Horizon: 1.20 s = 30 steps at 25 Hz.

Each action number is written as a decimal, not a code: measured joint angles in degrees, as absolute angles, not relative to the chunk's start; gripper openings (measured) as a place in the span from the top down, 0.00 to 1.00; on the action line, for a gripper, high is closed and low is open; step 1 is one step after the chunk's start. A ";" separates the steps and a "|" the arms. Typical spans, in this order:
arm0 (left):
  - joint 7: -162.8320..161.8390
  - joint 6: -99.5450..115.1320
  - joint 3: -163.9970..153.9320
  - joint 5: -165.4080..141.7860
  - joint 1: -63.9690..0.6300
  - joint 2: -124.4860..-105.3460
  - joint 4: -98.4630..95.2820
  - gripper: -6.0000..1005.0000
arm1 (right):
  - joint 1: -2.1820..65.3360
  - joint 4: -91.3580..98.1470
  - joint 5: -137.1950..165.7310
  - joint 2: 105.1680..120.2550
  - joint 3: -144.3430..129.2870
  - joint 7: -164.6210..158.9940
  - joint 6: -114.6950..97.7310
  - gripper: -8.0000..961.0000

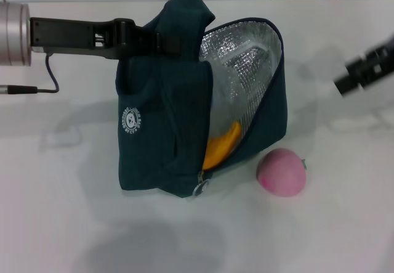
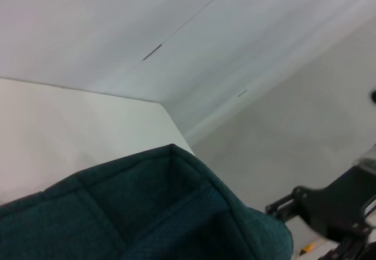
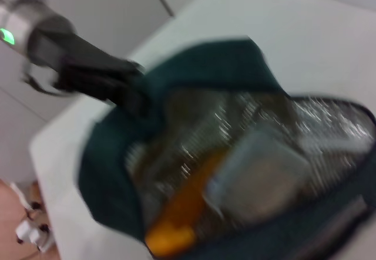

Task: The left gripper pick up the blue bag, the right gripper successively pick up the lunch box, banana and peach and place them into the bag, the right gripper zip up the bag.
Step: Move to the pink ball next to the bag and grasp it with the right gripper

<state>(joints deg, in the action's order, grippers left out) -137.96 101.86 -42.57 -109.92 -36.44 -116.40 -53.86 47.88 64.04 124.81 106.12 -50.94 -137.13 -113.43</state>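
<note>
while bag gapes, peach outside.

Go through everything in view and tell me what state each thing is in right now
blue bag: unzipped, mouth open, held up at its top by the left tool.
lunch box: inside the bag.
banana: inside the bag, end showing at the opening.
peach: on the table, beside the bag.
right tool: off to the bag's right, holding nothing.

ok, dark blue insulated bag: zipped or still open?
Open. The dark blue fabric bag gapes, showing its silver foil lining and the yellow banana inside. The pink peach still sits on the white table.
</note>
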 joint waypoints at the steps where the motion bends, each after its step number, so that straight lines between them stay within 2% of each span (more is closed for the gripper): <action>1: -137.96 101.86 -42.61 -109.92 -36.39 -116.41 -53.86 0.95 | 47.46 64.12 125.56 106.29 -50.99 -137.21 -113.46 0.18; 11: -137.84 101.76 -42.81 -109.84 -36.69 -116.60 -53.79 0.95 | 44.57 63.31 133.65 110.46 -53.91 -136.61 -111.06 0.19; 15: -137.69 101.70 -42.89 -109.86 -37.16 -116.62 -53.79 0.95 | 46.10 61.70 135.01 111.40 -56.99 -137.18 -109.16 0.19; 21: -137.64 101.61 -42.90 -110.12 -37.50 -116.63 -53.79 0.95 | 49.85 58.73 140.67 114.63 -60.80 -137.44 -105.85 0.19; 30: -137.64 101.59 -42.89 -110.28 -37.60 -116.64 -53.79 0.95 | 51.31 55.47 141.42 115.68 -66.19 -137.44 -101.73 0.19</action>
